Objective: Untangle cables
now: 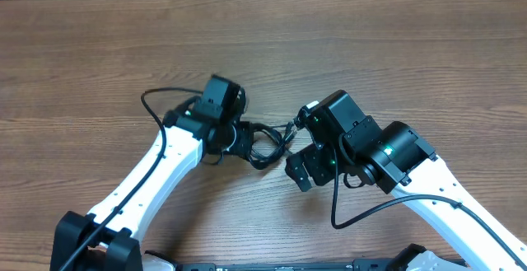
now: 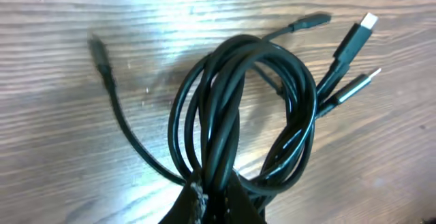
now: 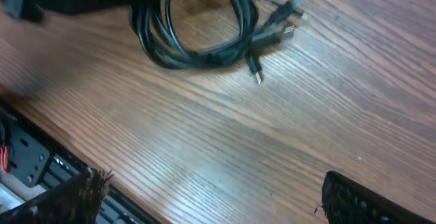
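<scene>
The cables (image 2: 245, 108) are thin black cords wound into a small coil held above the wooden table. My left gripper (image 2: 218, 200) is shut on the near side of the coil. Plug ends (image 2: 364, 26) fan out to the right, and one loose strand (image 2: 109, 81) trails left. From overhead, the cables (image 1: 268, 143) lie between the two arms, with the left gripper (image 1: 245, 142) at their left side. My right gripper (image 1: 300, 168) hangs just right of and nearer than the coil. It is open and holds nothing. In the right wrist view the cables (image 3: 197, 33) lie well beyond the right gripper (image 3: 211, 203).
The wooden table (image 1: 370, 49) stretches away behind both arms. Its front edge and a black frame (image 3: 30, 156) lie close under the right gripper. Each arm carries a thicker black cable (image 1: 152, 110) of its own.
</scene>
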